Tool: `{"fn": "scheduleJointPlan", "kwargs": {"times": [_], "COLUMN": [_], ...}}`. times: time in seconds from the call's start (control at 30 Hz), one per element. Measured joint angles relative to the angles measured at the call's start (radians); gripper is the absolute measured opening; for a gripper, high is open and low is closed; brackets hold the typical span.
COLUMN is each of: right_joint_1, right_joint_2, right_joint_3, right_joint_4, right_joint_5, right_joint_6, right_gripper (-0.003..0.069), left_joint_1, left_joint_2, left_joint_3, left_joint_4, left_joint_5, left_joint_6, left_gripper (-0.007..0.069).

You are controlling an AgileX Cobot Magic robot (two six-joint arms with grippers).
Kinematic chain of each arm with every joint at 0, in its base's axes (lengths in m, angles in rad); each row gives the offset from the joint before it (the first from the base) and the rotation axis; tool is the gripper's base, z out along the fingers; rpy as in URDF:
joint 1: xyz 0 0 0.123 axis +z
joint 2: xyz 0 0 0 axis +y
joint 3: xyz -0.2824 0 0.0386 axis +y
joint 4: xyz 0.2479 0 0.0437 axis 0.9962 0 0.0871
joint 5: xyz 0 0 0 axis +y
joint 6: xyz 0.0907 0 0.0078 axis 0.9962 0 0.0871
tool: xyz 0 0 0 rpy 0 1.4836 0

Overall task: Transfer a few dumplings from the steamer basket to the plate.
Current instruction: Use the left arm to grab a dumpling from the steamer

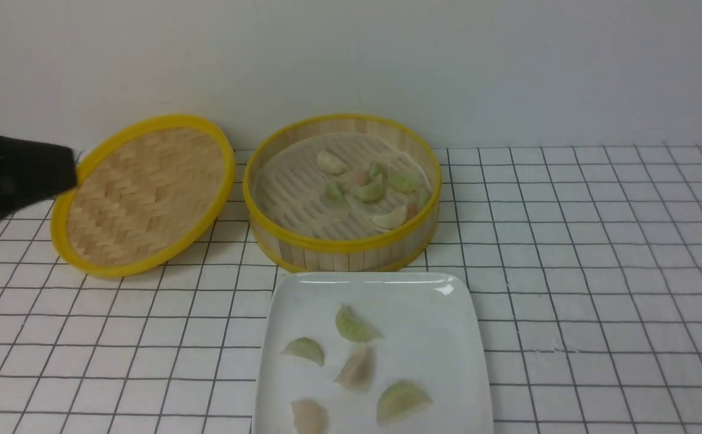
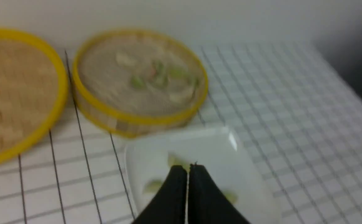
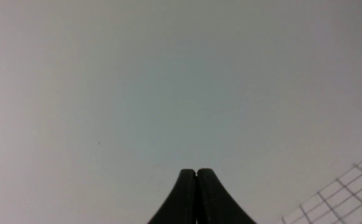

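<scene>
I see the white, grid-lined worktop [image 1: 598, 271] running under everything to a plain pale wall [image 1: 447, 60]. On the front view a black part of the left arm [image 1: 13, 181] comes in at the left edge. Just to its right the woven lid [image 1: 146, 193] sits tilted, hollow side facing me, and the arm overlaps the lid's left rim. Whether they touch I cannot tell. Further right of the arm, beside the lid, the basket [image 1: 342, 244] stands uncovered on the worktop. The plate [image 1: 435, 325] lies in front of the basket, nearly touching its near wall. The left end effector [image 2: 187, 168] is clenched with nothing between its fingers. Its wrist view is blurred, but the tips show in front of the plate, with the basket beyond the plate and the lid beyond and off to one side. The right end effector [image 3: 196, 171] is also clenched and empty. It is aimed at bare wall, with only a corner of the worktop grid beside it, and it is outside the front view. Five dumplings [image 1: 357, 325] lie spread over the plate, three green and two pale pinkish, none touching another. Several more dumplings [image 1: 369, 191] lie in the basket, clustered on the liner towards the side away from the left arm.
</scene>
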Motion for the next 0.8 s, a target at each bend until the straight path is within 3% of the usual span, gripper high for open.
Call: {"fn": "scheduleJointPlan", "kwargs": {"times": [0.03,0.07,0.23,0.37,0.53,0.8], "right_joint_1": [0.009,0.036,0.126,0.152,0.153,0.153], "right_joint_2": [0.011,0.068,0.388,0.679,0.927,1.123], "right_joint_3": [-0.021,-0.138,-0.487,-0.743,-0.981,-1.149], "right_joint_4": [-0.012,-0.077,-0.203,-0.242,-0.255,-0.257], "right_joint_5": [0.037,0.223,0.706,0.987,1.117,1.203], "right_joint_6": [0.001,-0.007,-0.092,-0.202,-0.307,-0.325], "right_gripper": [-0.001,-0.001,-0.001,-0.001,-0.001,-0.001], "left_joint_1": [0.0,0.0,-0.034,-0.112,-0.194,-0.28], "left_joint_2": [0.016,0.163,0.41,0.576,0.788,1.074], "left_joint_3": [-0.015,-0.069,-0.141,-0.244,-0.44,-0.829], "left_joint_4": [0.002,0.014,0.052,0.095,0.174,0.308], "left_joint_5": [0.02,0.069,0.05,0.023,0.077,0.188], "left_joint_6": [0.012,0.066,0.14,0.153,0.15,0.124], "left_gripper": [-0.0006,-0.0006,-0.0006,-0.0006,-0.0006,-0.0006]}}
